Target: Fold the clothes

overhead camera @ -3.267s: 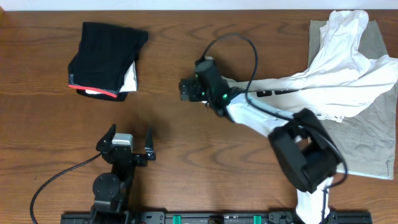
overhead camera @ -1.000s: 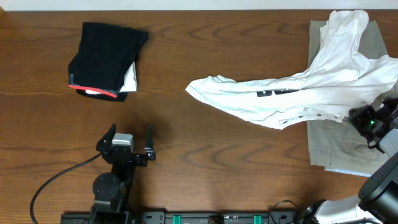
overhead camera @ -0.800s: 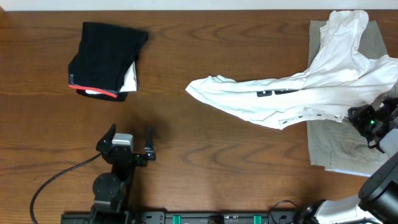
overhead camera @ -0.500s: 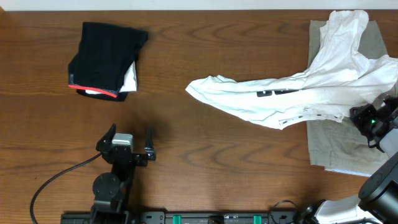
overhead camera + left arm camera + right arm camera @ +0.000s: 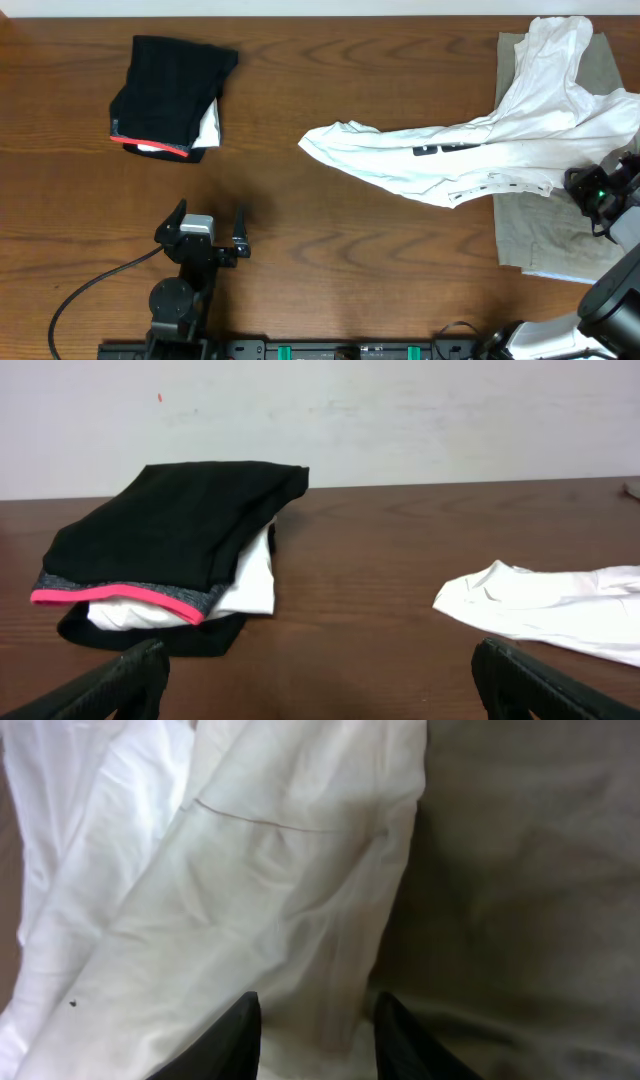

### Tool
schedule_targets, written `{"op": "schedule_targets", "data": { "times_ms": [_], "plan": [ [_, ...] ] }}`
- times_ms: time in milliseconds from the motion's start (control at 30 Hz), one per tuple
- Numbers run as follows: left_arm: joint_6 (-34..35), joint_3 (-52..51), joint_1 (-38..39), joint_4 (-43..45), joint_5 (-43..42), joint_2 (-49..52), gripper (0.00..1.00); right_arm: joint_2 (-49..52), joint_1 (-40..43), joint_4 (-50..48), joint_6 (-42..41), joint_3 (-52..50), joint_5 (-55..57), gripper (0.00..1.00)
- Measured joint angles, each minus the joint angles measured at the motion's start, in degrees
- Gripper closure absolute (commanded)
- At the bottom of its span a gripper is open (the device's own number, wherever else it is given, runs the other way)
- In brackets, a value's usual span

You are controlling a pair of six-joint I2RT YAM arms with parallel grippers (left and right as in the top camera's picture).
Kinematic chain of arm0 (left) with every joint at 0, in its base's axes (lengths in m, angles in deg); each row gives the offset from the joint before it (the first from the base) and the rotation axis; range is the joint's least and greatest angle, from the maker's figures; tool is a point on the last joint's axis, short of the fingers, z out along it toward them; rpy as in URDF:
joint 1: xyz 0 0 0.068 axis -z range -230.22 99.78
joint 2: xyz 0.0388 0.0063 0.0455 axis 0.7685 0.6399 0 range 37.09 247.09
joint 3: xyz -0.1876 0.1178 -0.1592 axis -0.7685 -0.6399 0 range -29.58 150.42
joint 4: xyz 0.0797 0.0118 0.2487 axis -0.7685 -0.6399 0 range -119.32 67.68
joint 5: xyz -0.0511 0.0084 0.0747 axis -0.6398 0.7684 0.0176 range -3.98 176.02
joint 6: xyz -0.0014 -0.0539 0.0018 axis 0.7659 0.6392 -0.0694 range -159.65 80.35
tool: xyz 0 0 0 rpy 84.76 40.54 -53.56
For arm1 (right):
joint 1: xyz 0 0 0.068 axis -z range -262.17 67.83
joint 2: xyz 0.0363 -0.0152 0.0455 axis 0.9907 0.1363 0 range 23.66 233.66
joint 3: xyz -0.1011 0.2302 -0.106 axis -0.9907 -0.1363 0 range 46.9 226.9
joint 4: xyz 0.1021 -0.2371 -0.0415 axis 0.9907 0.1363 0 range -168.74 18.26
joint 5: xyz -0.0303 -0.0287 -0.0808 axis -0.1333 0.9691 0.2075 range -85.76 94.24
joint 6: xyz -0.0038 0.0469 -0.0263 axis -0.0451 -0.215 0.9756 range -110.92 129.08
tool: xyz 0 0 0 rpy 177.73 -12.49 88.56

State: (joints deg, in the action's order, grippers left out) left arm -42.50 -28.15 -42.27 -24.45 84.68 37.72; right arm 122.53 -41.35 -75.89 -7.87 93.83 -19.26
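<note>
white t-shirt with black print (image 5: 470,150) sprawled from frame centre to the upper right corner, overlying a grey-beige garment (image 5: 560,235) at right edge; folded black red-edged garment (image 5: 170,95) upper left; right gripper (image 5: 315,1035) at the shirt's lower right edge, whether gripping cannot be told; left gripper (image 5: 210,218) wide open, empty, lower left

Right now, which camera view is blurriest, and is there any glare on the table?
Overhead: sharp, evenly lit, no harsh glare on the table. Left wrist: black clothes crisp, fingers in the bottom corners dark and blurred. Right wrist: blurriest, too close, white shirt on grey cloth in soft, dim focus.
</note>
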Motion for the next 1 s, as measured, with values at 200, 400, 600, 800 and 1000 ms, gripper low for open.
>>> {"op": "schedule_targets", "data": {
  "times_ms": [200, 400, 600, 800, 1000],
  "plan": [
    [0.0, 0.0, 0.0, 0.0, 0.0, 0.0, 0.02, 4.0, 0.0, -1.8, -0.5, 0.0, -0.3, 0.82],
    [0.0, 0.0, 0.0, 0.0, 0.0, 0.0, 0.02, 4.7, 0.0, -3.9, -1.5, -0.1, -4.0, 0.95],
    [0.0, 0.0, 0.0, 0.0, 0.0, 0.0, 0.02, -0.1, 0.0, 0.0, -1.7, -0.1, -6.3, 0.99],
    [0.0, 0.0, 0.0, 0.0, 0.0, 0.0, 0.02, -12.0, -0.5, 11.5, -2.2, -0.1, -7.2, 0.99],
    [0.0, 0.0, 0.0, 0.0, 0.0, 0.0, 0.02, -21.8, -3.5, 30.0, -2.7, -0.1, -6.6, 0.99]
  ]
}}
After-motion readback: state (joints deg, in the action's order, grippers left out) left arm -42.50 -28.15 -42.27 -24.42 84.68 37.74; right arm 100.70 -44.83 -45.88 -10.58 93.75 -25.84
